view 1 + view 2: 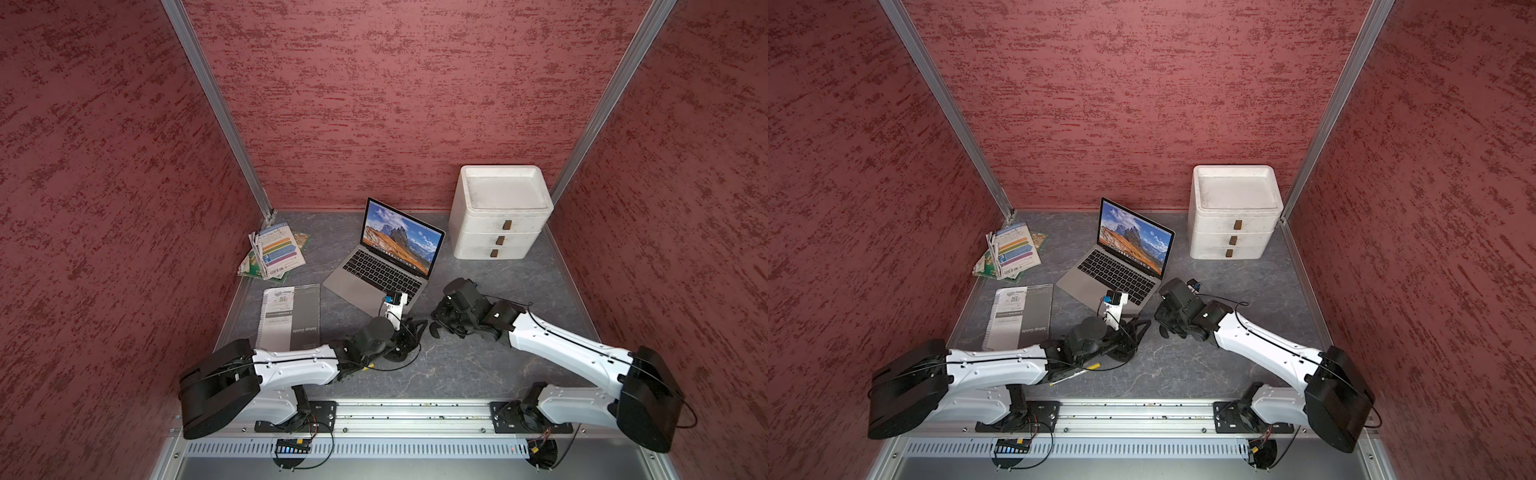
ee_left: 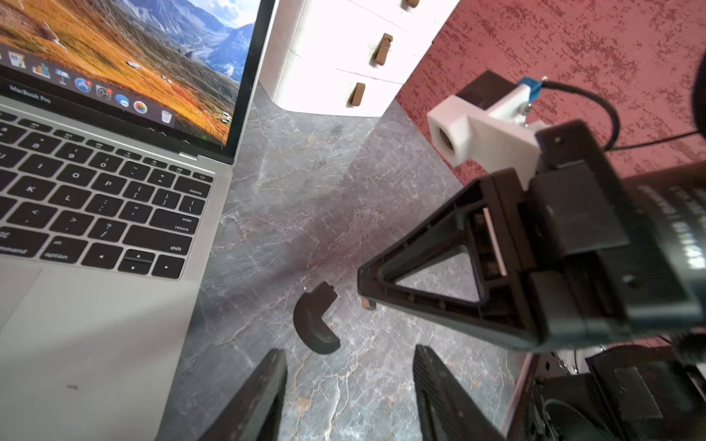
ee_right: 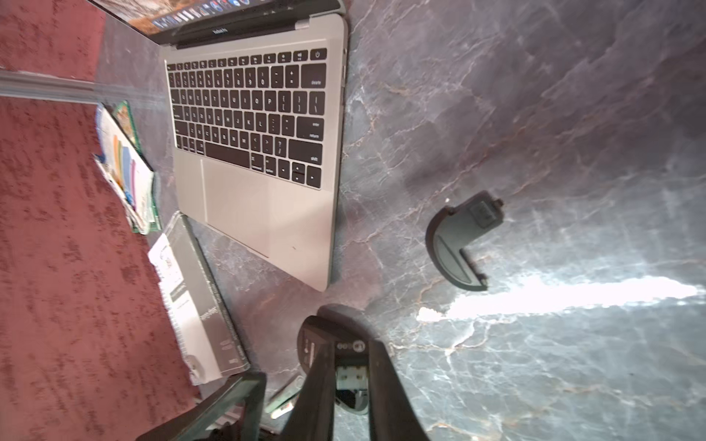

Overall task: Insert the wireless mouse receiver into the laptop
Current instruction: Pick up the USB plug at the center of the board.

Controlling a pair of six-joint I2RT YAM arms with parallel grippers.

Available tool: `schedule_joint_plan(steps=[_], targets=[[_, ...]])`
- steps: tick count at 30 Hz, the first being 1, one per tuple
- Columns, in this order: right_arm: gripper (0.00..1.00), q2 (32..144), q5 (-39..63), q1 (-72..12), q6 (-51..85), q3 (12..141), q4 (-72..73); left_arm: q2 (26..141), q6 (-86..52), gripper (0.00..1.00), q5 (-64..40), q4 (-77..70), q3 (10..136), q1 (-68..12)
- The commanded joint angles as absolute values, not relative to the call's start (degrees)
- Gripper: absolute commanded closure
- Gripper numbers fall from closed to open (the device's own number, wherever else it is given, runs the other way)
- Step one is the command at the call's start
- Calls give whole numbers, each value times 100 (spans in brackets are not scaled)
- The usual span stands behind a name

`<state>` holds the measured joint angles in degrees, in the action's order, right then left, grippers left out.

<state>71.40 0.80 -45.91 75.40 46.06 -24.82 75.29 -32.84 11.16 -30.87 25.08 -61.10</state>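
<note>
The silver-grey laptop [image 1: 365,282] [image 1: 1096,282] stands open on the marble-patterned table, its screen showing mountains. My right gripper [image 3: 349,345] is shut on the wireless mouse receiver [image 3: 350,376], a small silver plug with a black cap pinched between the fingers. It hovers off the laptop's [image 3: 237,198] front right corner. In a top view this gripper [image 1: 438,322] is low over the table. My left gripper [image 2: 349,382] [image 1: 419,326] stands open and empty beside it, next to the laptop's [image 2: 95,343] right edge.
A black upturned mouse [image 3: 309,340] lies just past the right fingertips. Its curved battery cover [image 3: 458,244] [image 2: 315,320] lies loose on the table. A white three-drawer unit [image 1: 498,224] stands at the back right. A Setup Guide booklet [image 1: 291,316] and leaflets [image 1: 274,253] lie on the left.
</note>
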Motion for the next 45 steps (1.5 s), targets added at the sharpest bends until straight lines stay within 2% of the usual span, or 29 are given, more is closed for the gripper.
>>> schedule_joint_plan(steps=[1,6,14,20,27,38,40,42,45], targets=[[88,6932,182,-4570,8098,4609,-1895,7863,-3529,41,1332,-4018,2564,-6142],[88,6761,199,-4568,8123,4666,-1937,8127,-3672,48,1295,-4267,2540,-6065],[89,6757,375,-4563,8197,4550,-1666,8149,-3617,49,1133,-4413,2564,-5965],[91,6772,534,-4569,8170,4508,-1508,8182,-3587,66,1106,-4545,2555,-5851],[92,6855,749,-4570,8033,4485,-1438,8169,-3312,75,940,-4642,2613,-5711],[92,6842,844,-4570,7803,4449,-1473,8237,-2791,100,426,-4699,2737,-5556],[89,6769,776,-4562,7612,4471,-1598,8246,-2723,100,377,-4612,2744,-5544],[80,6647,695,-4548,7301,4539,-1784,8230,-2542,100,329,-4480,2772,-5553],[63,6381,743,-4358,6718,4619,-2098,8172,-1955,100,233,-4312,2769,-5562]])
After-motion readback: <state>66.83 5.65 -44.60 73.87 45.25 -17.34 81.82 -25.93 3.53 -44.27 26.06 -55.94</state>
